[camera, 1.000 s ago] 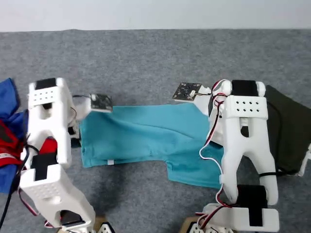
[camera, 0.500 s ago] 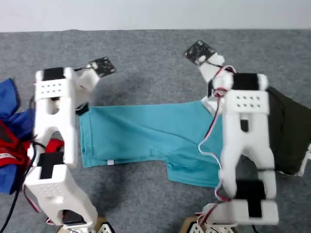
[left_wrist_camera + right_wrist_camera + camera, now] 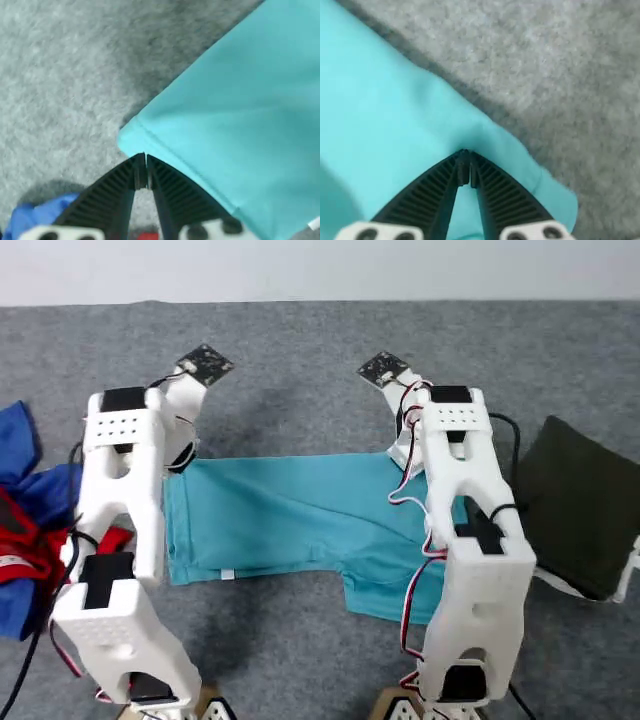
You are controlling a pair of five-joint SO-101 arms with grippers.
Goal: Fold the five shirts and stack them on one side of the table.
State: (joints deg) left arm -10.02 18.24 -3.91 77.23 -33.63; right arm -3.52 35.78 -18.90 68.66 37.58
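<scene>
Nothing in these views can be read: no words, numbers, brand marks or signs. The one label in sight is a small white tag (image 3: 228, 573) on the near hem of the teal shirt (image 3: 290, 515), and it is too small to tell whether it bears any print.
</scene>
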